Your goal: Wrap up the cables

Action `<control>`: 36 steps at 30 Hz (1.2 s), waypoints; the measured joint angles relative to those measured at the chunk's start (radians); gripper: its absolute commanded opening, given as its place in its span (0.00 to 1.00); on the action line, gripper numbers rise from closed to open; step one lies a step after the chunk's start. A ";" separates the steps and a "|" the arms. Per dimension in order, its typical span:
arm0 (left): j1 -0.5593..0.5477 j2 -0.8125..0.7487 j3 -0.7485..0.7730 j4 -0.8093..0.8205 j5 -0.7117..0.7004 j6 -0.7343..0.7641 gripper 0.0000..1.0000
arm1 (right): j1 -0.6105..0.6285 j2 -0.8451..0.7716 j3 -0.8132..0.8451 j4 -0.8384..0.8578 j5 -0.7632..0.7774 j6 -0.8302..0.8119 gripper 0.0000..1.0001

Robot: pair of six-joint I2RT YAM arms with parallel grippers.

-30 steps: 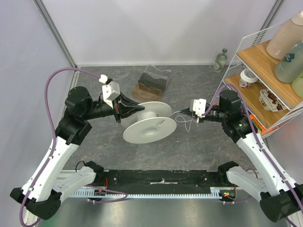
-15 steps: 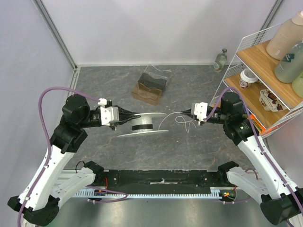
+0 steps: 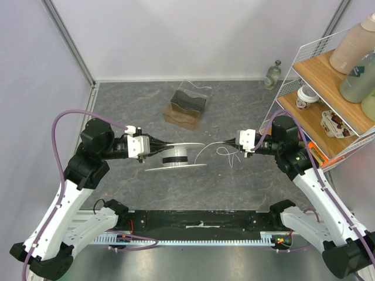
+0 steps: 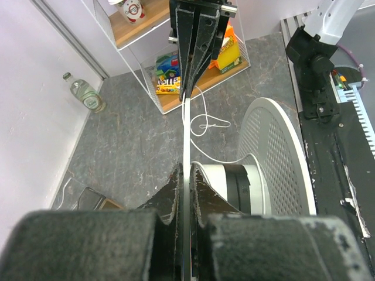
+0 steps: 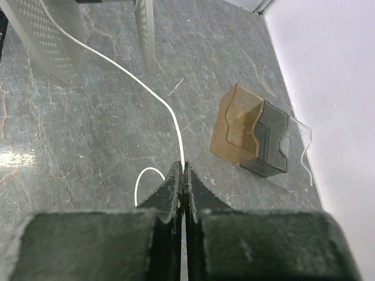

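Nearest the bases, both arms reach inward over the grey table [image 3: 252,181] toward each other. The left gripper [image 3: 159,154] is clenched on the thin rim of one flange of the white spool [image 3: 176,158], which shows edge-on from above. The left wrist view has that rim pinched between the fingers, with the black-banded white hub and the perforated second flange beside it. The spool is held clear of the table. Opposite, the right gripper [image 3: 233,142] is clamped on the cable [image 5: 149,89], which runs in a slack curve from its fingertips across to the spool. A loose loop [image 3: 227,154] of it hangs or lies just below that gripper. Farther back sit a brown and dark box [image 3: 186,107], a glass bottle [image 3: 272,75] by the wall and a wire shelf [image 3: 319,65] at the right.

The step in hand looks like winding. How much is already on the hub cannot be judged. The next move probably calls for taking up the slack and guiding the fine wire between the flanges, not over a rim
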 measured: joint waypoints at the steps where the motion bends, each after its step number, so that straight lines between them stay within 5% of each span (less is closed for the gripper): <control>1: 0.000 0.001 0.000 -0.006 0.000 0.002 0.02 | 0.000 -0.005 -0.001 -0.007 -0.003 -0.003 0.00; 29: 0.059 0.048 -0.320 0.037 -0.200 -0.064 0.02 | 0.000 0.000 -0.057 -0.055 0.070 0.051 0.00; 36: 0.063 0.078 -0.318 0.080 -0.241 -0.221 0.02 | 0.000 0.022 -0.057 -0.056 0.074 0.055 0.00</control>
